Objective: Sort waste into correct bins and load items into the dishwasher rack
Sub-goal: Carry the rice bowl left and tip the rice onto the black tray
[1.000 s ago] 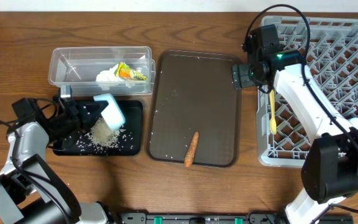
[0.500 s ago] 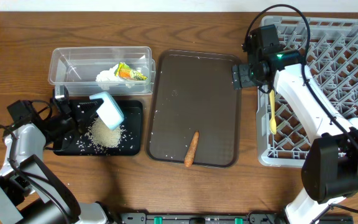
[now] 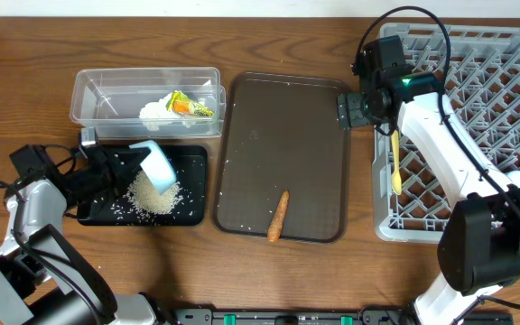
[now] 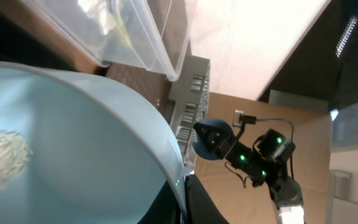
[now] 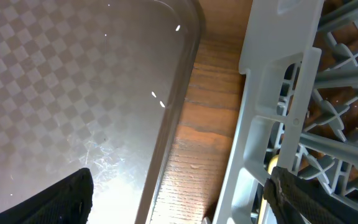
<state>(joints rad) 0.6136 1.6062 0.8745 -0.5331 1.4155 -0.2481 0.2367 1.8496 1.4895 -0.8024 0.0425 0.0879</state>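
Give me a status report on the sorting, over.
Left tool shut on light blue bowl, tipped over black tray; rice crumbs in it. Right tool open, empty, by rack. Carrot stick on brown tray; path clear.

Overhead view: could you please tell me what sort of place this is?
Probably a robot workbench staged as a kitchen clean-up station: a wooden table, a grey dishwasher rack and a brown serving tray.

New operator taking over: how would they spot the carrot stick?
Find the big dark brown tray in the middle of the table. Near its robot-side edge lies a thin, tilted stick. It is orange-brown, unlike the pale yellow spoon in the grey rack.
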